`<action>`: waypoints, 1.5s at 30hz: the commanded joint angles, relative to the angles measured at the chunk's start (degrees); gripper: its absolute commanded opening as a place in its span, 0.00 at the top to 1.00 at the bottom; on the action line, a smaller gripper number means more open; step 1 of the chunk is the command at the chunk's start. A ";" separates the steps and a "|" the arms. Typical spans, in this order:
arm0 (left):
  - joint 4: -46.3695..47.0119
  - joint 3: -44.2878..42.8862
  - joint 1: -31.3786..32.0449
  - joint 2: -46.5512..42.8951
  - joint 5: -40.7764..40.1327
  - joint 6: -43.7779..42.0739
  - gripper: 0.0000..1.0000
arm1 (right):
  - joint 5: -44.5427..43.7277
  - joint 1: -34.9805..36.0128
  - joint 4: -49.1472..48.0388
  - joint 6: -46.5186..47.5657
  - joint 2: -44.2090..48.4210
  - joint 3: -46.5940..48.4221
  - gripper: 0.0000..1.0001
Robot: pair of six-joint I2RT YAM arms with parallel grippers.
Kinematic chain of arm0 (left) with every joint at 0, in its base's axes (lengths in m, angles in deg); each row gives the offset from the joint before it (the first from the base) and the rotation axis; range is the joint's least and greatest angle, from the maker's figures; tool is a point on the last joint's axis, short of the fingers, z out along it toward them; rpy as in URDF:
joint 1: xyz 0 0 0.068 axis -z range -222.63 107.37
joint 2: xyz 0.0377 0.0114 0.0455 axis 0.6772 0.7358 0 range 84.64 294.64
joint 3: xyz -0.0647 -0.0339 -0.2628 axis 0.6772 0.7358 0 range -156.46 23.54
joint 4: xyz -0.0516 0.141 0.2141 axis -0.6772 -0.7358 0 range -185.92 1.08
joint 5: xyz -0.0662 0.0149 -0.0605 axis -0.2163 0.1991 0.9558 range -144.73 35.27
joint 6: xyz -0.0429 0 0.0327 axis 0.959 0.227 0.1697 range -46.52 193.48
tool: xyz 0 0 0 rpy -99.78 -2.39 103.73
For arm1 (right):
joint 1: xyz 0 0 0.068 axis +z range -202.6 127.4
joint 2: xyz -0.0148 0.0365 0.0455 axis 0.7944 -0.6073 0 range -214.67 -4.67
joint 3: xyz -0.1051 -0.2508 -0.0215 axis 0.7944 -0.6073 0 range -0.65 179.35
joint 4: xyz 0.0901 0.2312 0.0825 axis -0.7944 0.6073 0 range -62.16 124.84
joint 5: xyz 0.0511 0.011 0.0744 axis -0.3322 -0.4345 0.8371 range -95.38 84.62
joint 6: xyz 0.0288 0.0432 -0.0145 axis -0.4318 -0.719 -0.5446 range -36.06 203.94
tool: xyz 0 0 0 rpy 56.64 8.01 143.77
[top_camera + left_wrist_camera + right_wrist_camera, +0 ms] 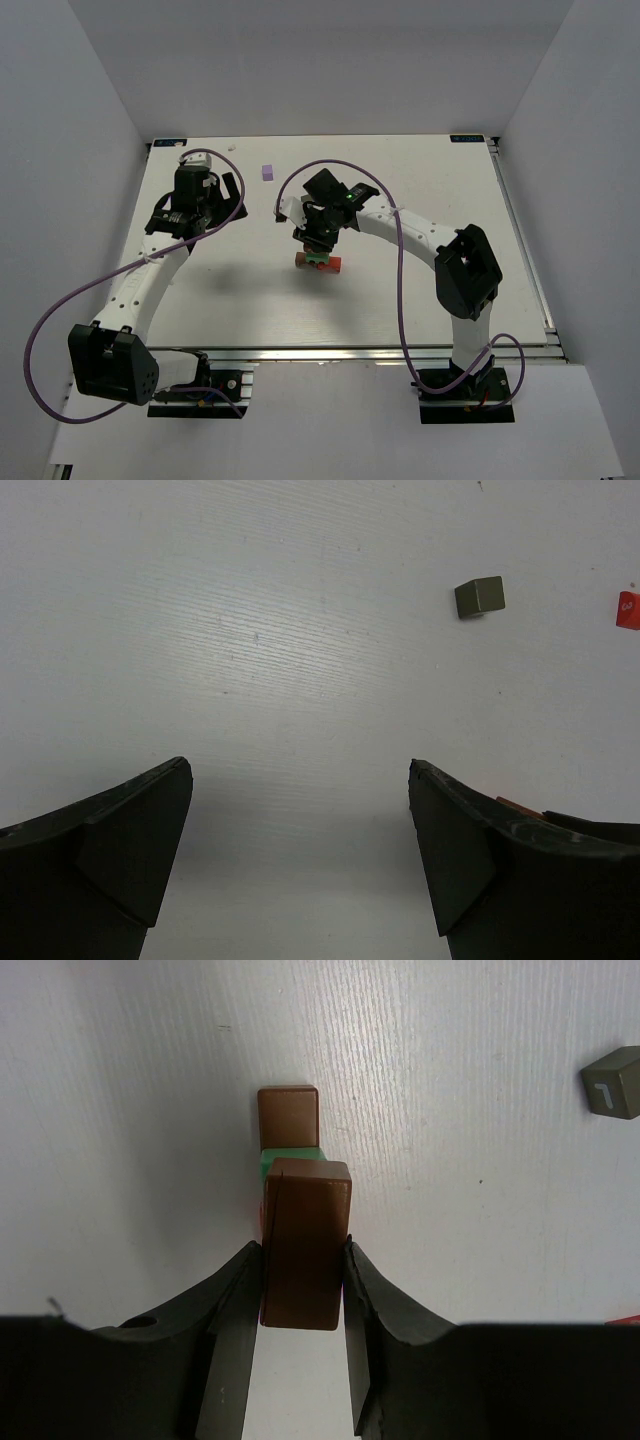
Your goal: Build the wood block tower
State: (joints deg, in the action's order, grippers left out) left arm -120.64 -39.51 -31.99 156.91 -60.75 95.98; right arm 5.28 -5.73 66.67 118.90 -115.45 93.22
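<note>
The tower (318, 263) is a low cluster of brown, green and red wood blocks at mid-table. My right gripper (318, 243) hovers right over it. In the right wrist view that gripper (302, 1250) is shut on a brown bar (305, 1245), one finger against each long side. The bar lies over a green block (290, 1156), and a second brown block (288, 1115) sits beyond that. My left gripper (222, 205) is off to the left, and its wrist view shows it (300, 770) wide open over bare table. A lilac cube (266, 171) lies loose behind the tower.
A dark grey cube (612, 1082) lies apart at the upper right of the right wrist view. In the left wrist view a dark cube (479, 596) and a red piece (628, 610) lie to the right of the open jaws. The white table (420, 180) ends at a metal rail in front.
</note>
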 commanded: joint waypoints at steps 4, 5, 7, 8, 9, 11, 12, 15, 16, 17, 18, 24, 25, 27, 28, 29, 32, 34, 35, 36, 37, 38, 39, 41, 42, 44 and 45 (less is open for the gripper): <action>0.08 -1.55 0.09 -1.52 -0.48 -0.44 0.02 | 0.95 -0.47 -1.30 0.64 -0.05 -0.26 0.78; 0.08 -1.55 0.00 -1.34 -0.48 -0.35 0.02 | 0.95 -0.47 -1.21 0.64 -0.05 -0.26 0.78; 0.00 -1.55 0.00 -1.43 -0.48 -0.35 0.02 | 1.12 -0.55 -1.21 0.64 -0.05 -0.35 0.77; 0.00 -1.55 0.09 -1.43 -0.48 -0.35 0.02 | 1.30 -0.55 -1.30 0.55 -0.14 -0.26 0.77; 0.08 -1.55 0.09 -1.43 -0.48 -0.35 0.02 | 1.47 -0.55 -1.21 0.63 -0.22 -0.26 0.77; 0.08 -1.55 0.09 -1.61 -0.48 -0.35 0.02 | 1.74 -0.55 -0.95 0.72 -0.40 -0.17 0.77; 0.17 -1.55 0.00 -1.61 -0.48 -0.44 0.02 | 1.65 -0.55 -0.86 0.72 -0.57 -0.17 0.77; 0.08 -1.47 0.00 -1.52 -0.48 -0.44 0.02 | 2.09 -0.55 -0.77 0.81 -0.49 -0.17 0.76; 0.08 -1.47 0.00 -1.52 -0.40 -0.35 0.02 | 2.26 -0.55 -0.69 0.90 -0.49 -0.17 0.76; 0.08 -1.47 0.00 -1.52 -0.31 -0.35 0.02 | 2.44 -0.55 -0.68 0.99 -0.49 -0.17 0.76; 0.17 -1.47 0.00 -1.52 -0.31 -0.35 0.02 | 2.53 -0.55 -0.60 0.99 -0.57 -0.09 0.76; 0.08 -1.55 0.00 -1.52 -0.39 -0.35 0.02 | 2.27 -0.55 -0.51 1.07 -0.93 -0.09 0.76; 0.08 -1.55 0.00 -1.52 -0.39 -0.35 0.02 | 2.18 -0.55 -0.42 1.16 -0.93 -0.09 0.76; 0.17 -1.55 0.00 -1.61 -0.40 -0.44 0.02 | 2.09 -0.55 -0.33 1.51 -0.75 -0.17 0.76; 0.26 -1.38 0.09 -1.61 -0.39 -0.44 0.02 | 2.09 -0.55 -0.33 1.51 -0.84 -0.17 0.76; 0.26 -1.46 0.09 -1.61 -0.39 -0.53 0.02 | 2.09 -0.55 -0.16 1.51 -0.84 -0.17 0.76; 0.00 -1.55 0.09 -1.26 -0.31 -0.53 0.02 | 1.48 -0.55 -0.16 1.86 -0.93 -0.17 0.76; -0.09 -1.64 0.00 -1.08 -0.31 -0.44 0.02 | 1.47 -0.55 -0.16 1.95 -0.93 -0.26 0.75; -0.09 -1.73 0.00 -1.08 -0.39 -0.53 0.02 | 1.56 -0.55 0.02 1.95 -0.93 -0.26 0.75; -0.09 -1.64 0.00 -1.17 -0.39 -0.53 0.02 | 1.74 -0.55 -0.07 1.95 -1.01 -0.26 0.75; 0.00 -1.55 0.00 -1.25 -0.48 -0.53 0.02 | 1.91 -0.55 -0.07 1.95 -1.01 -0.35 0.75; 0.00 -1.55 0.00 -1.25 -0.48 -0.53 0.02 | 1.91 -0.55 -0.07 1.95 -1.19 -0.35 0.75; 0.00 -1.47 0.09 -1.25 -0.48 -0.44 0.02 | 1.83 -0.55 -0.07 1.95 -1.19 -0.35 0.75; 0.08 -1.55 0.00 -1.17 -0.48 -0.53 0.02 | 1.74 -0.55 0.02 2.13 -1.37 -0.44 0.75; 0.00 -1.55 0.00 -1.17 -0.48 -0.44 0.02 | 1.74 -0.55 0.11 2.13 -1.37 -0.44 0.75; -0.09 -1.55 0.00 -1.08 -0.48 -0.44 0.02 | 1.83 -0.55 0.11 2.13 -1.45 -0.44 0.75; -0.09 -1.55 0.09 -1.08 -0.48 -0.53 0.02 | 1.83 -0.55 0.11 2.13 -1.45 -0.44 0.74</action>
State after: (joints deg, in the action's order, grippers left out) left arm -120.67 -39.51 -32.01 156.91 -60.75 95.96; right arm 6.59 -6.10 66.76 120.38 -116.07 93.22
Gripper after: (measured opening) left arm 0.982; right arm 0.398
